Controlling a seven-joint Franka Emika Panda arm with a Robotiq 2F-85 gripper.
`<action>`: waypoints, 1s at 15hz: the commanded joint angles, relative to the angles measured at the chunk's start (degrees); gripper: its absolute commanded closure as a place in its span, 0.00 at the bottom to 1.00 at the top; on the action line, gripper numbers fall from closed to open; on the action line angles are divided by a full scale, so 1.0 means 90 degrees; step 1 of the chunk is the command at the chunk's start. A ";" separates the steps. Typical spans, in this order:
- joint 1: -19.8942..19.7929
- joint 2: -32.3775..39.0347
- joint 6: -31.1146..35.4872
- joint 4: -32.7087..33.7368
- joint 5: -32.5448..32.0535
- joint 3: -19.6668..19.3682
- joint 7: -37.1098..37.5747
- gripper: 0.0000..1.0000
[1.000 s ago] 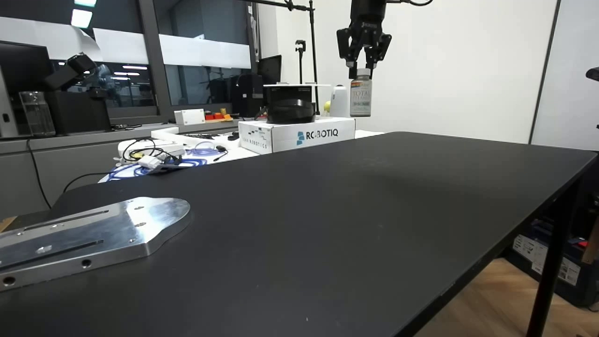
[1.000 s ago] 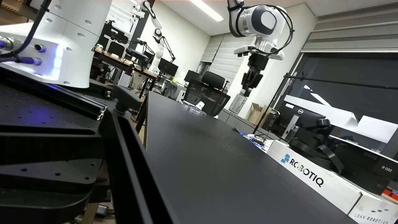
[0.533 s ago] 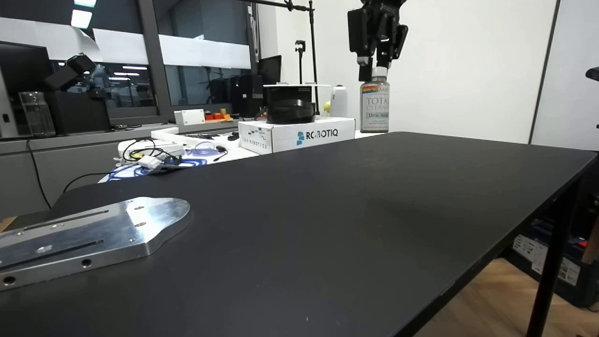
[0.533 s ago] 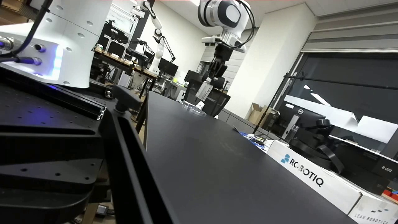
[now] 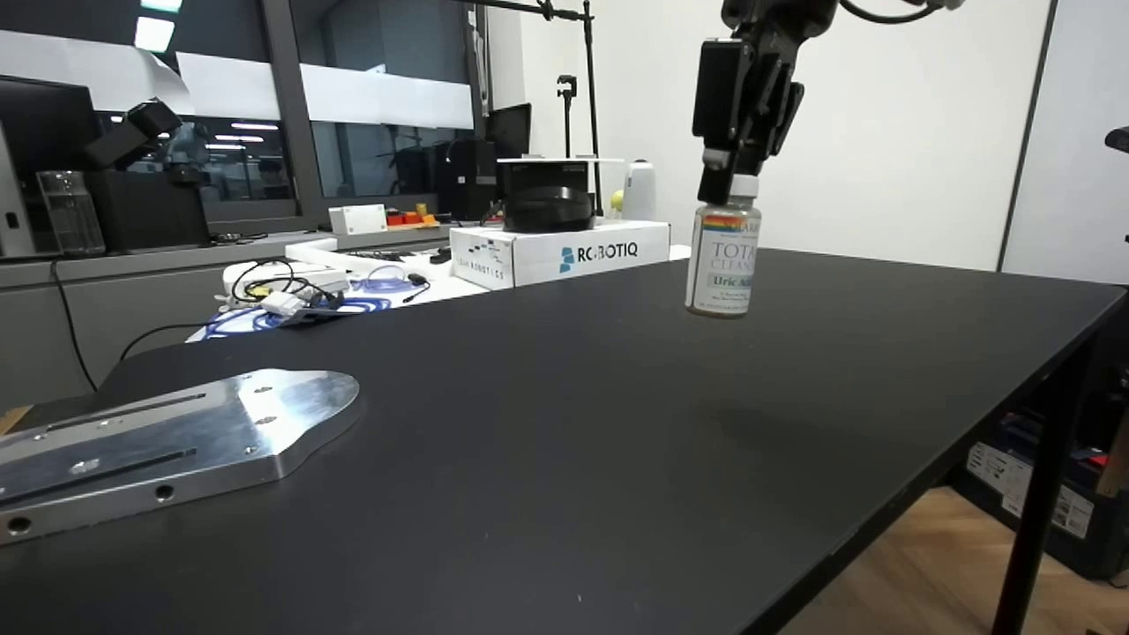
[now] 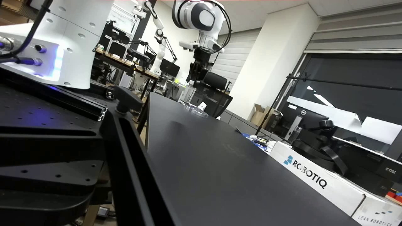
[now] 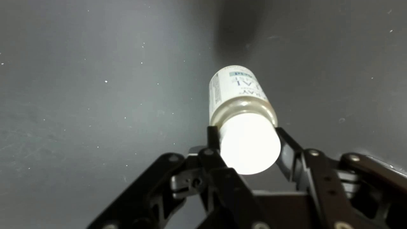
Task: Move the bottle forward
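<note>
In an exterior view, the small cylindrical white-labelled plastic bottle (image 5: 725,256) hangs lower, farther right and larger in view than half a second ago, and shows mostly against the flat black tabletop (image 5: 529,397) rather than the white wall (image 5: 900,132). It leans slightly, base toward the left, in mid-air, with the black two-fingered gripper (image 5: 732,183) clamped on its upper end. A rainbow-striped band crosses the top of the label (image 5: 728,265), above grey lettering.

In an exterior view, the white robot arm (image 6: 198,17) bearing the gripper has shifted left; the bottle looks pale and indistinct near the black office chair (image 6: 212,97).

In the wrist view, dark fingers (image 7: 213,138) press opposite sides of the bottle's glaring white screw cap (image 7: 249,144). Its shoulder is tan, the print stands upside down, and a blurred dark shadow (image 7: 237,28) lies on the tabletop beyond the base.
</note>
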 commanded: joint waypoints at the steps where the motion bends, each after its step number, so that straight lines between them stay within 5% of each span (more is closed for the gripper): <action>1: 0.0055 0.0001 0.0733 -0.0519 0.0159 0.0000 -0.0309 0.80; 7: -0.0078 0.0268 0.1143 -0.0855 -0.0351 0.0000 -0.0387 0.80; 15: -0.0491 0.0469 0.1002 -0.0838 -0.2207 -0.0079 0.0257 0.80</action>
